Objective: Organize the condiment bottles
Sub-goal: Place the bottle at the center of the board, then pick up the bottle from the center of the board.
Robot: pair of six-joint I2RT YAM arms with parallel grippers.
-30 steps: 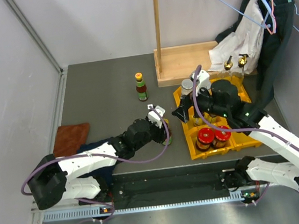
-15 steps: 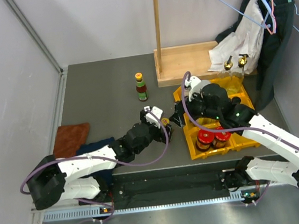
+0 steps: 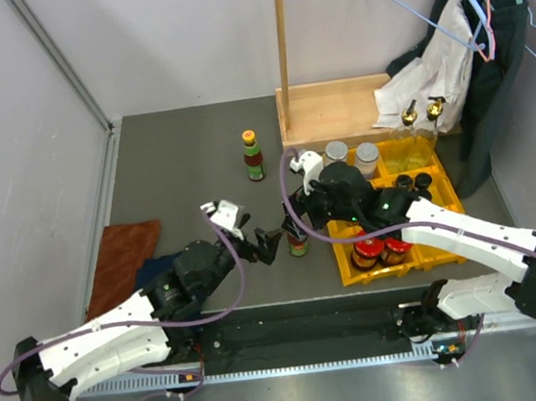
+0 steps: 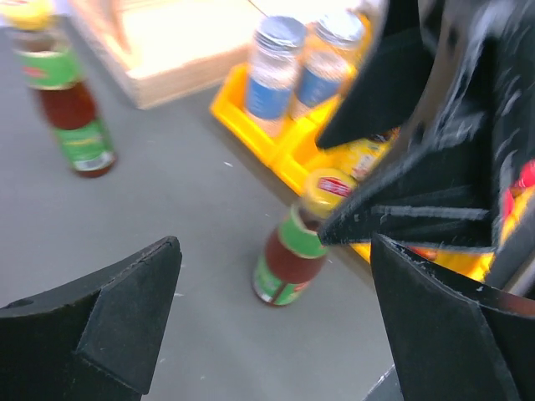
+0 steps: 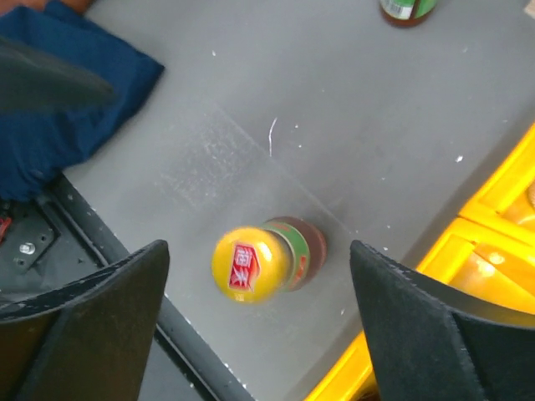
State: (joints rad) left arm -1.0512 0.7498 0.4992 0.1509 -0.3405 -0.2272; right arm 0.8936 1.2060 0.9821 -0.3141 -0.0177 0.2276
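Observation:
A yellow-capped, green-labelled red sauce bottle (image 3: 298, 244) (image 4: 292, 254) (image 5: 259, 262) stands on the grey table just left of the yellow bin (image 3: 344, 261). My right gripper (image 3: 300, 222) (image 5: 259, 326) hovers over it, open, a finger on each side and clear of the cap. My left gripper (image 3: 261, 245) (image 4: 276, 334) is open and empty, just left of the bottle. A matching bottle (image 3: 253, 156) (image 4: 65, 104) stands farther back. In the bin are silver-lidded jars (image 3: 337, 152) (image 4: 272, 71), red-lidded jars (image 3: 368, 246) and small dark bottles (image 3: 413, 182). Gold-stoppered bottles (image 3: 422, 110) stand in the back of the bin.
A wooden tray with an upright post (image 3: 330, 111) sits behind the bin. Clothes and hangers (image 3: 476, 32) fill the back right. A brown cloth (image 3: 119, 256) and a blue cloth (image 3: 155, 268) (image 5: 58, 125) lie at the left front. The table's front edge rail (image 5: 134, 309) runs close to the bottle.
My left gripper opened, let go of the sauce bottle and drew back to the left. My right arm swung left from over the bin to above that bottle.

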